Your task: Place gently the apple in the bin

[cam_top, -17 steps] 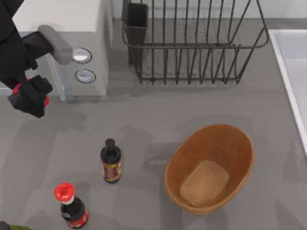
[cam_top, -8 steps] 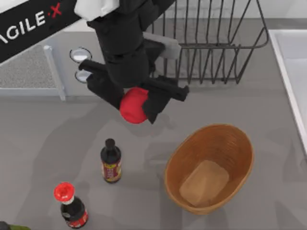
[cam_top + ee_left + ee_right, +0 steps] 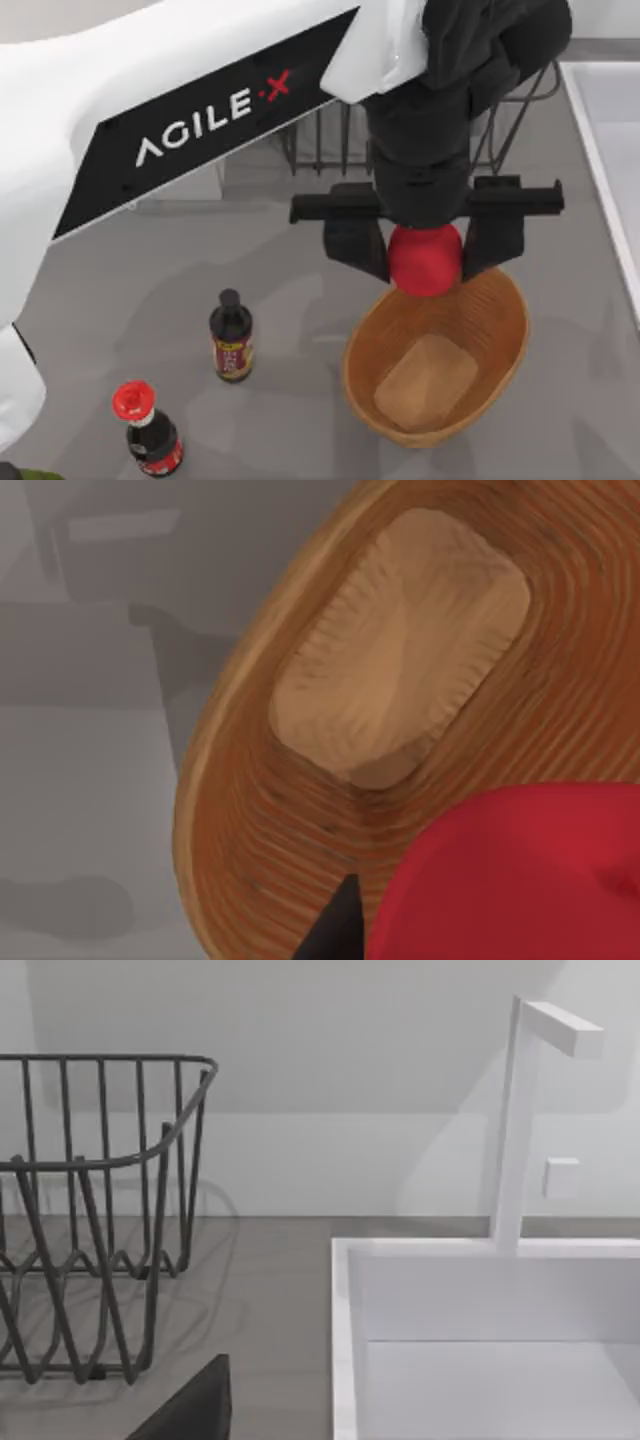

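Apple (image 3: 425, 260) is up in the air right now, pinched between the two black fingers (image 3: 355, 243) of the left gripper (image 3: 425, 255), which are closed on it from either side. From the top view it sits over the far rim of the bin (image 3: 500, 350), so it's held above the basket, not down inside it. The bin is on the worktop (image 3: 120, 290) toward the right side, and its lighter tan bottom has nothing lying on it. The left wrist view looks straight down into the bin (image 3: 240, 810), with the apple (image 3: 520, 880) bulging in close to the camera and a bit of dark finger beside it. Left arm stretches across from the left side of the table with the AgileX lettering on it. Two dark sauce bottles stand well apart from the bin on the left: a black-capped bottle (image 3: 231, 337) and a red-capped bottle (image 3: 146, 428) nearer the front edge. Behind the arm is the wire dish rack (image 3: 330, 150). The right wrist view shows the dish rack (image 3: 90, 1220) and a white sink (image 3: 480, 1340) with its faucet (image 3: 520, 1110); can't tell what the right fingers are doing.
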Motion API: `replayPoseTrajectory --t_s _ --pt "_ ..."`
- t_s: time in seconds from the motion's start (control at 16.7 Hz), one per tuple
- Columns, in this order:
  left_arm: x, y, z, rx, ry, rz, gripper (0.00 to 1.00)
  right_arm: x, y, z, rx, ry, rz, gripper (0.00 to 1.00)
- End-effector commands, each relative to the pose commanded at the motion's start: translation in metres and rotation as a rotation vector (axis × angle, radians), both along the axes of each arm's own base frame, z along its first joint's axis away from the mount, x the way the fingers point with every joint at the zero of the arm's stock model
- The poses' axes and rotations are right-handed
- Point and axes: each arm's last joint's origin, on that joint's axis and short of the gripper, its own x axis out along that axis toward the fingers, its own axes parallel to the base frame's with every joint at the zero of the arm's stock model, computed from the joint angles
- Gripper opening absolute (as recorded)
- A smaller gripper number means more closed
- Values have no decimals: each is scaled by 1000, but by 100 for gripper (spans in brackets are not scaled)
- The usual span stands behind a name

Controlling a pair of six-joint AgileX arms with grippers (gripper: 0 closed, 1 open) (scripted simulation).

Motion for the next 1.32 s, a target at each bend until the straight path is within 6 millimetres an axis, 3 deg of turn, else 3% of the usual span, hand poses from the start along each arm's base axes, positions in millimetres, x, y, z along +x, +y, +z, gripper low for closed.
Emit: replayPoseTrajectory --t_s 0.24,0.66,1.14,1.32 --pt "-9 -14 -6 13 31 80 0 0 0 0 0 0 0 100" --pt "-7 -13 -10 14 32 85 0 0 0 0 0 0 0 100" --pt "-8 -21 -68 11 27 81 0 0 0 0 0 0 0 100" --pt "-8 -21 -76 14 32 83 0 0 0 0 0 0 0 100"
